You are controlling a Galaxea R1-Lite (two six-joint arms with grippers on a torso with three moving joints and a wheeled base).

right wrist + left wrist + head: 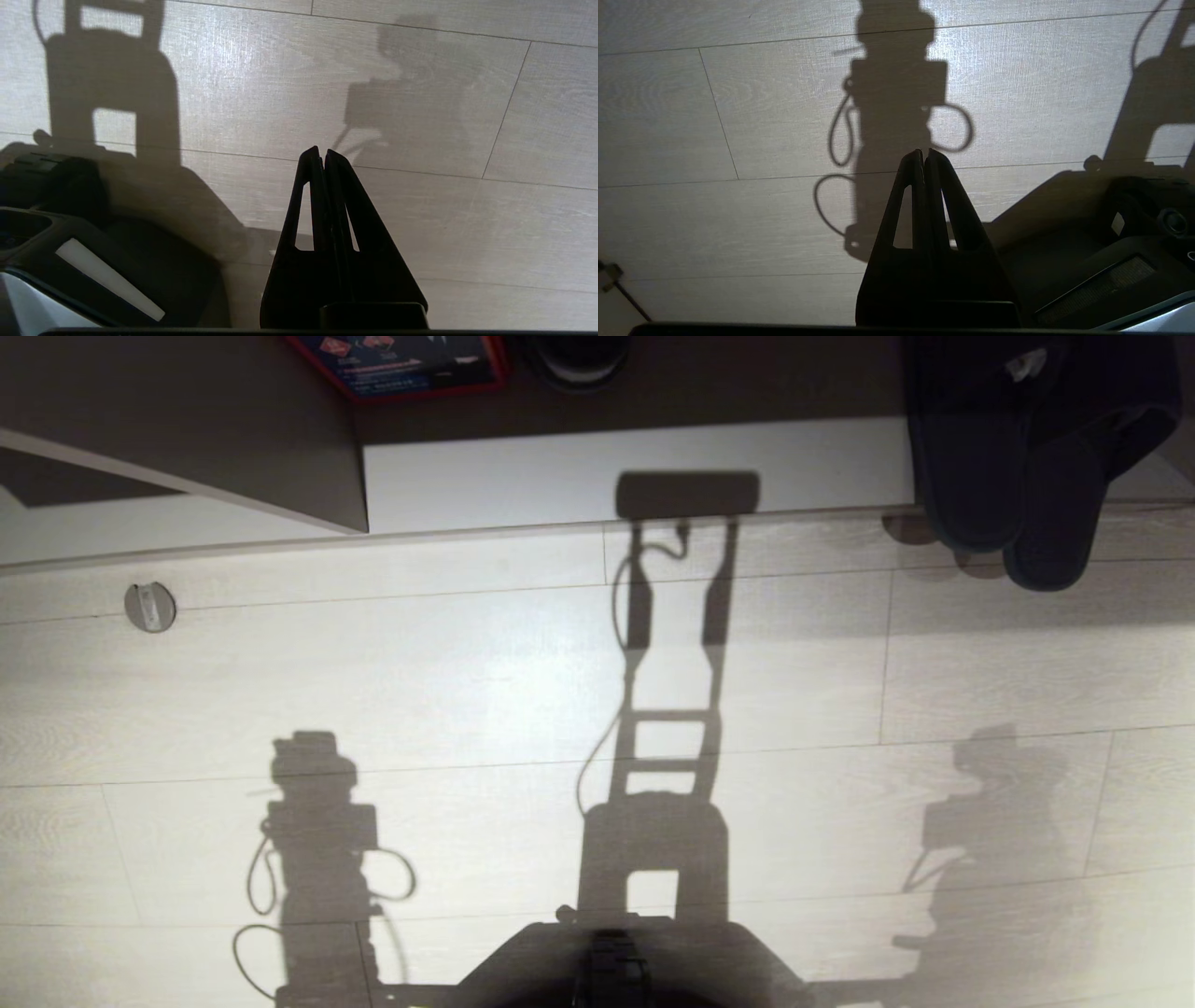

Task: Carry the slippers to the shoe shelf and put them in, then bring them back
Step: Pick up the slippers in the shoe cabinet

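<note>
The slippers (1013,495) lay side by side with heels overhanging the pale base board of the shoe shelf (635,476), seemingly already put in. Both arms hung over bare floor, the left claw (923,156) and right claw (322,154) pressed together, empty, likely awaiting retrieval.

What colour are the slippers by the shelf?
Dark navy blue, soft fabric slippers; the head view shows them best.
</note>
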